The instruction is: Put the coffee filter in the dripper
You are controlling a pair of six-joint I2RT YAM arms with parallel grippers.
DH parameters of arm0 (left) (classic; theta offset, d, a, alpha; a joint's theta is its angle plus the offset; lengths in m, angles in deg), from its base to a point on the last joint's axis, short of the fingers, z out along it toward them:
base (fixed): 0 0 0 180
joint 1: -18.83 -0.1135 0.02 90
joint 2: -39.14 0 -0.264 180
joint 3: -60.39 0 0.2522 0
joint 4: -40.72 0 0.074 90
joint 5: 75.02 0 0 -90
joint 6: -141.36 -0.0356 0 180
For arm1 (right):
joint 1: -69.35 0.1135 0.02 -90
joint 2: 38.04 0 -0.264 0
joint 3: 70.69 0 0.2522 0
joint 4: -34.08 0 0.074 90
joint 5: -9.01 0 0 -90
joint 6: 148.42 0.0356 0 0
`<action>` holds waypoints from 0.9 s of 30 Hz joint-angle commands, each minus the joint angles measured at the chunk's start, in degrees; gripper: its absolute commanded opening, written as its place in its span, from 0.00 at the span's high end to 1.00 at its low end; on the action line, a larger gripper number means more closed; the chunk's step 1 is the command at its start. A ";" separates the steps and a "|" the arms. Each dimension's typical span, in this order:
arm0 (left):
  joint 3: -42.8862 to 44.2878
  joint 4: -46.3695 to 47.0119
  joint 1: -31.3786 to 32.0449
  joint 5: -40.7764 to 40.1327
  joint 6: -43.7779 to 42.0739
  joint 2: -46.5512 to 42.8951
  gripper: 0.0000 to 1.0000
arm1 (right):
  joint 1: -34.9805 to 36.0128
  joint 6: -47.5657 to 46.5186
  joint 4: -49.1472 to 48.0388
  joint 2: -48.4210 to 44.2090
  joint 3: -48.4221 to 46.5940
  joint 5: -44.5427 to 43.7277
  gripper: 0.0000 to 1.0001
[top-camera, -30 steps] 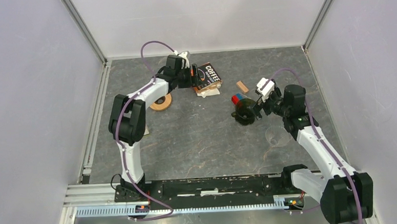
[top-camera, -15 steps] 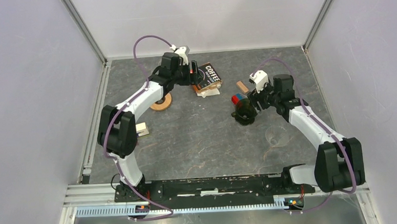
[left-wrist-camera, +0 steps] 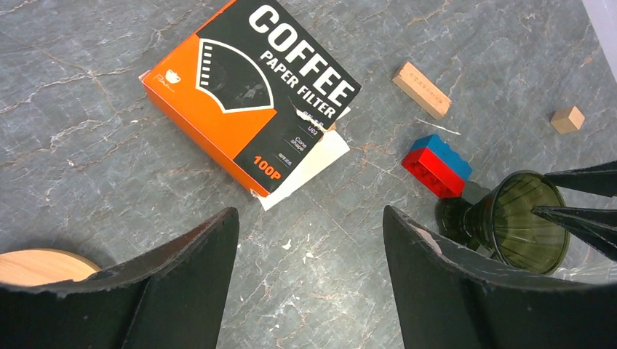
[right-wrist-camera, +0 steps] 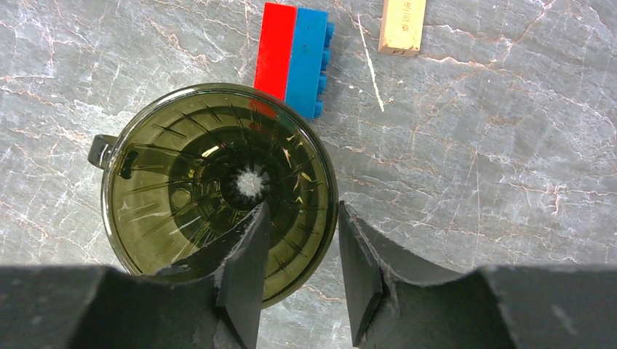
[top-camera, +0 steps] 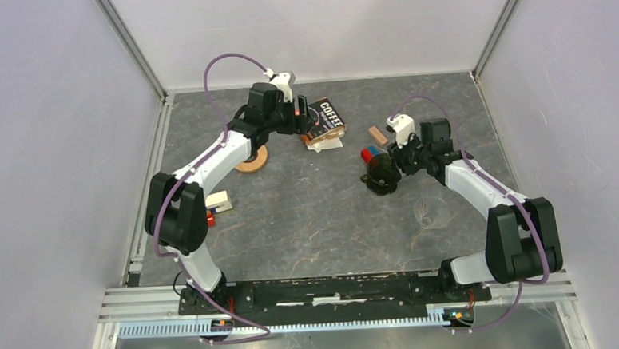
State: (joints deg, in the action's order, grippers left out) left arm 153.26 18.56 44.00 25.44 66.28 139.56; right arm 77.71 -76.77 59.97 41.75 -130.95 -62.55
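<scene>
Nearest the arm bases, a clear glass cup (top-camera: 430,210) stood on the desk (top-camera: 309,222), apart from the work. Just beyond it the dripper (right-wrist-camera: 182,174) sat upright. The right claw (right-wrist-camera: 300,218) straddled its near rim, one finger inside the funnel and one outside, with the jaws part-way in but not clenched on the wall. A red-and-blue brick (right-wrist-camera: 295,51) lay just beside the dripper's far side.

Farther back, the coffee filter (left-wrist-camera: 318,161) showed as a white corner poking out from under the orange-and-black packet (left-wrist-camera: 247,94). The left claw (left-wrist-camera: 309,218) hung above the desk just short of it, released and empty.

The step in hand looked like steadying the dripper while the filter was fetched. To do it well, the right claw should pinch the rim lightly, without tipping the funnel or blocking its mouth. The left should take the exposed paper edge, not the packet.
</scene>
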 commanded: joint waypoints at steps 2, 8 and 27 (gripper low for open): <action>-0.31 2.15 0.67 -1.18 -3.05 -2.76 0.20 | -0.06 3.08 -2.23 -0.25 0.17 0.61 0.58; 0.05 1.16 0.94 -1.61 -4.05 -3.34 0.20 | -0.06 4.80 -3.14 -0.40 0.85 1.78 0.68; 3.83 -13.26 0.86 0.26 -17.38 -4.14 0.16 | 7.84 12.72 -9.22 -4.12 6.20 4.47 1.00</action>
State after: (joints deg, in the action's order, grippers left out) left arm 154.25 9.92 44.72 24.41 55.15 137.94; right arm 84.38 -66.65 52.10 37.29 -125.26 -60.14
